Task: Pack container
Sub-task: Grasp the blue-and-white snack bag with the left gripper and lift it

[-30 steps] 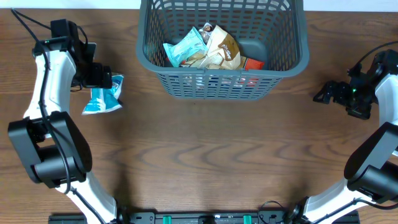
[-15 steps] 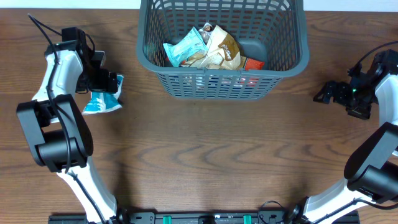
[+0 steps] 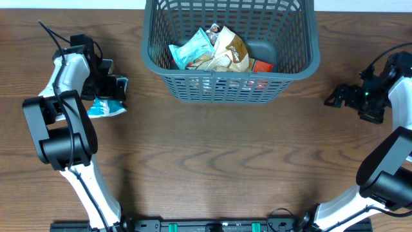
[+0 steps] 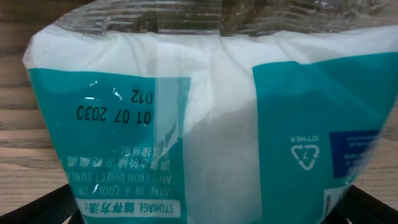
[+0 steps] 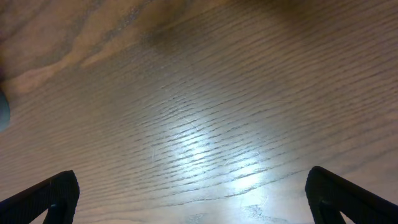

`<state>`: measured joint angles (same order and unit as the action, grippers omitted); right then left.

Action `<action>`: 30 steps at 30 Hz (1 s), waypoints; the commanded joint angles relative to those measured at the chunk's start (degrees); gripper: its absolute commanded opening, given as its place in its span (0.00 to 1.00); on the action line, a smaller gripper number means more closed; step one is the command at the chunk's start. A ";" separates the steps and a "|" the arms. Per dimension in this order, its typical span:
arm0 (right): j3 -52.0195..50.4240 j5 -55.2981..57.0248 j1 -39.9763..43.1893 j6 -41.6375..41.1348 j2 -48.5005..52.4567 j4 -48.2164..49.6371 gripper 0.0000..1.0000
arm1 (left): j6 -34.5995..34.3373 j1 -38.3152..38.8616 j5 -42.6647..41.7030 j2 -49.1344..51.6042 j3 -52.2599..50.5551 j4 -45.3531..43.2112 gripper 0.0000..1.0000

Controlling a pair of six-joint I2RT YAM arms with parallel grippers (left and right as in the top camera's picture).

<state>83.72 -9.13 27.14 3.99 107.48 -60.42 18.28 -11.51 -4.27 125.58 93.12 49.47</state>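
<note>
The dark grey lattice container (image 3: 225, 89) stands at the back centre and holds several snack packets, among them a teal one (image 3: 192, 50) and a brown one (image 3: 230, 51). A teal and white snack packet (image 3: 104, 108) lies on the table to its left. My left gripper (image 3: 111, 87) is down at this packet's far end, open. In the left wrist view the packet (image 4: 211, 118) fills the frame between the two finger tips (image 4: 205, 211). My right gripper (image 3: 338, 96) is open and empty at the right, low over bare wood (image 5: 193, 199).
The wooden table (image 3: 212, 161) stretches in front of the container. A red packet (image 3: 261, 65) lies at the container's right inside. The left arm's cable loops near the table's back left edge.
The left arm has lowered its gripper and shifted slightly right, onto the teal packet's far end. The packet, container and right arm have not moved.
</note>
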 commanded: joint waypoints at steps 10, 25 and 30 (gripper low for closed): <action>-0.15 0.35 -0.87 0.85 -1.86 -0.44 0.99 | 0.94 0.07 0.17 0.66 -1.64 1.44 0.76; -0.15 0.35 -0.87 0.83 -1.86 -0.66 0.99 | -1.33 0.07 0.15 0.37 -1.60 4.83 0.34; -0.15 0.35 -0.87 0.83 -1.86 -0.66 0.99 | -4.09 0.07 0.15 -1.25 -1.60 4.96 0.27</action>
<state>83.72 -8.97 27.14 4.01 107.37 -61.01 16.45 -11.42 -4.49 124.42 92.60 53.67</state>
